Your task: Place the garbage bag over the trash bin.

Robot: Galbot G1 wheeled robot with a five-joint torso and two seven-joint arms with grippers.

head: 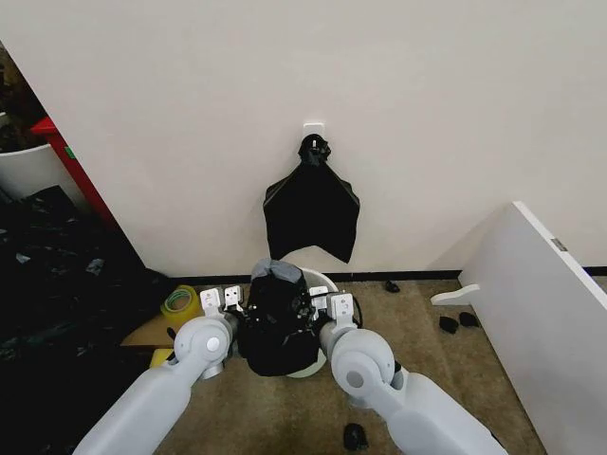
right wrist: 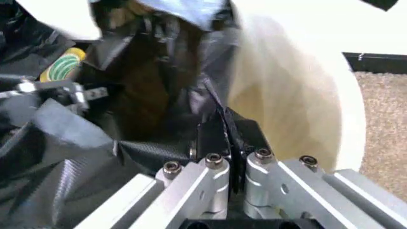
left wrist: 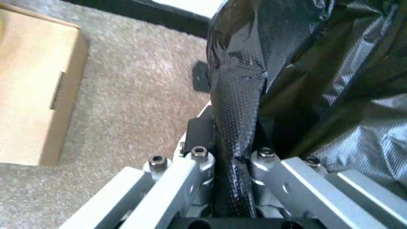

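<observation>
1. The garbage bag (head: 276,320) is bunched over the near side of the trash bin (head: 322,281), which stands on the carpet against the wall, below the fan-shaped bunch of black bags (head: 311,210) on its hook.
2. Your left gripper (left wrist: 234,160) is clamped on a twisted fold of the bag; in the left wrist view the plastic runs straight up between the closed jaws, with the cardboard box (left wrist: 38,90) off to the side on the floor.
3. Your right gripper (right wrist: 230,157) is likewise closed on a thin edge of the film, right beside the bin's white wall (right wrist: 299,109) (the bin's inside or outside face, I cannot tell which).
4. Judging from this, the bag's mouth is gripped on two sides but not yet stretched around the rim: much of the far rim shows bare white in the head view.
5. To do the step well, draw the two grippers apart evenly so the mouth opens wider than the rim, then lower both together past the rolled edge.
6. Keep the pull gentle (thin film tears at a pinch point), and watch that the light bin does not tip or slide toward you.
7. Mind the tape roll (head: 179,301) by your left arm.
</observation>
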